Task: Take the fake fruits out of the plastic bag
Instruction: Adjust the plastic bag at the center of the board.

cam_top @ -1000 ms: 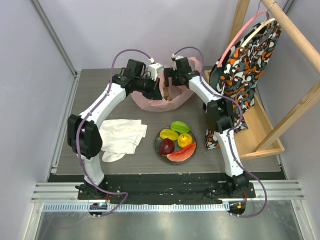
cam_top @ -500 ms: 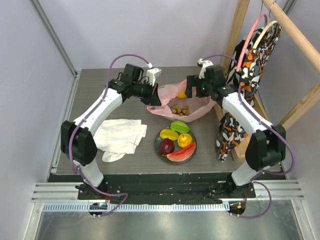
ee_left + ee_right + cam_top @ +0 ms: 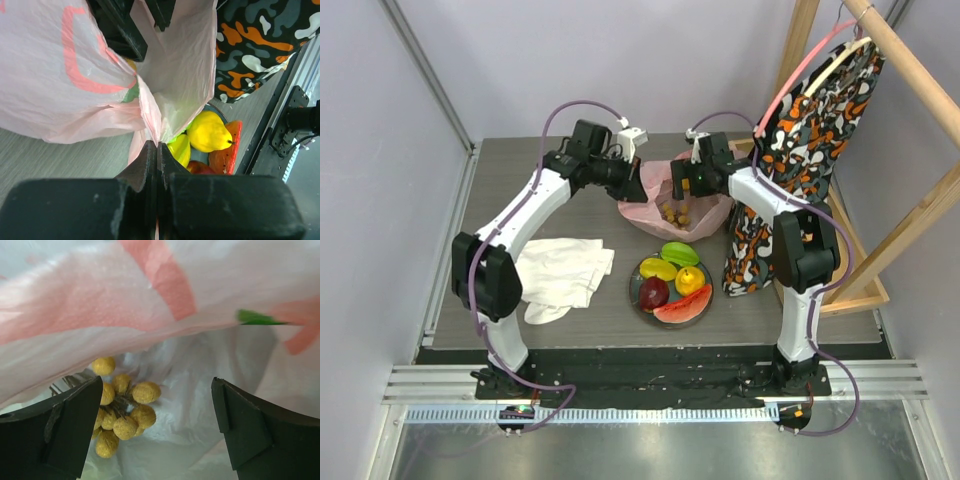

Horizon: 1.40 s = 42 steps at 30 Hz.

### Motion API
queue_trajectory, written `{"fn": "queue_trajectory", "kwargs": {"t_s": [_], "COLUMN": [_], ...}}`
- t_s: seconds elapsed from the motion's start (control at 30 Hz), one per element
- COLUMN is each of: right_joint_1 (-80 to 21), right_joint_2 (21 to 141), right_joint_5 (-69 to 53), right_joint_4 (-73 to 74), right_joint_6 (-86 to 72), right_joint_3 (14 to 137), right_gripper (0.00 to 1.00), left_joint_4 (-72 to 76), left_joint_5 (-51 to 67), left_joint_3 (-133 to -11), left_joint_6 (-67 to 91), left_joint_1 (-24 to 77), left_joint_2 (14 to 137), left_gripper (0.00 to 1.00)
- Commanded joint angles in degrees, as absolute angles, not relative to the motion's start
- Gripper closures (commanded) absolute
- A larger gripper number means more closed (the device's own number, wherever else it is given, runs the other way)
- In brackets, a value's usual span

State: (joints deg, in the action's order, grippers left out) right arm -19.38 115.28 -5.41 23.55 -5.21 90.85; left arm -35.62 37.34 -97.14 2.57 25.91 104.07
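**Left claw** [image 3: 156, 150]: jaws pressed together, with a fold of the pink bag [image 3: 55, 75] pinched between the tips.
- The bag's crinkled film spreads up and away ahead of the tips.
- Past the pinched fold, on the near side of the claw, is a plate [image 3: 632, 284] holding fruits already out of the bag.
- The fruits on the plate are a yellow pear [image 3: 207, 132], a watermelon slice [image 3: 227, 152], a yellow-green piece [image 3: 180, 149], a dark red apple [image 3: 653, 292] and a green piece [image 3: 680, 252].

**Right claw** [image 3: 160, 432]: fingers spread wide and holding nothing, pointed into the bag's open mouth.
- A bunch of longans [image 3: 122, 412] lies on the bag's floor ahead of the claw. It sits close against one finger and well apart from the other.
- Pink film drapes across above both fingers.

**Claws together:** in the top view they face each other across the bag, the left one at the rim and the right one opposite. The longans are inside the bag between them.

**Surroundings:**
- A white cloth [image 3: 560, 275] lies on the table [image 3: 510, 180], well apart from the left claw and toward that arm's base.
- A patterned fabric [image 3: 810, 130] hangs from a wooden frame [image 3: 910, 70] just beside the right arm, on the side away from the bag.
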Motion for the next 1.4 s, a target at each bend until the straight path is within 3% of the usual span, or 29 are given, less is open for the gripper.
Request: {"fn": "queue_trajectory", "kwargs": {"t_s": [0.0,0.7,0.8,0.87,1.03,1.13,1.23,1.37], "right_joint_1": [-19.3,-19.2,-18.3,-15.7,-6.7,-4.3,-4.9,-5.9], "right_joint_2": [113.3,138.1,132.0,125.4,95.8,80.9,74.8,81.1], "right_joint_5": [-0.3,2.4,9.9,11.9,8.7,4.6,-3.5,-3.7], "right_joint_4": [21.2,18.9,19.2,18.9,20.1,23.4,21.1,15.3], "right_joint_6": [-2.1,-9.9,-4.9,-2.7,-3.4,-4.1,-8.2,-10.7], "right_joint_3": [96.1,123.0,116.8,104.4,70.7,57.4,53.0,57.6], "right_gripper": [0.01,0.00,0.00,0.00,0.00,0.00,0.00,0.00], "left_joint_4": [-33.7,-33.7,-34.1,-35.1,-35.3,-35.1,-35.0,-34.8], "left_joint_5": [38.2,42.2,41.4,40.3,40.3,41.5,42.2,42.5], "left_joint_3": [-100.8,-102.1,-101.7,-101.6,-99.8,-100.1,-101.8,-104.1], "left_joint_6": [2.7,5.1,4.5,3.4,1.2,1.8,2.7,3.0], "left_joint_1": [26.2,28.7,29.0,29.0,29.0,29.4,30.1,31.0], "left_joint_2": [105.6,107.8,106.8,106.0,104.9,105.9,107.2,108.7], "left_gripper": [1.00,1.00,1.00,1.00,1.00,1.00,1.00,1.00]}}
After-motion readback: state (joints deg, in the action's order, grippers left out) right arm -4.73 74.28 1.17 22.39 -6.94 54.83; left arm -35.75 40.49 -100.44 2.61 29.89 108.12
